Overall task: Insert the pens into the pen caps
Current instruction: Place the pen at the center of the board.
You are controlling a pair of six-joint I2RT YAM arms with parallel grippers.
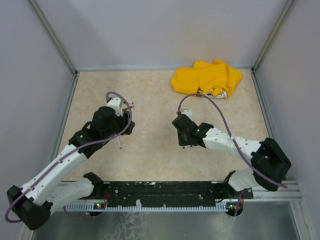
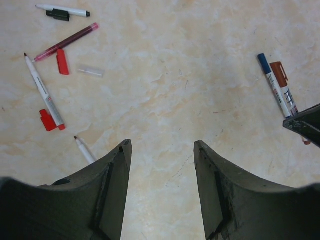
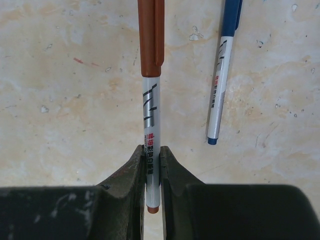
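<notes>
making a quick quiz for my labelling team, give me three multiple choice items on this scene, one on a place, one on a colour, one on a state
1. Where on the table does the yellow cloth lie in the top view?
A) at the far edge, right side
B) at the near edge, left side
C) between the arm bases

2. What colour is the cap on the pen clamped in the right gripper?
A) green
B) brown
C) yellow

3. How is the left gripper?
A) shut on the cloth
B) shut with nothing in it
C) open, holding nothing

Answers:
1 A, the cloth sits by the back wall on the right.
2 B, the right wrist view shows a brown cap beyond the closed jaws.
3 C, its fingers stand apart over bare table.
</notes>
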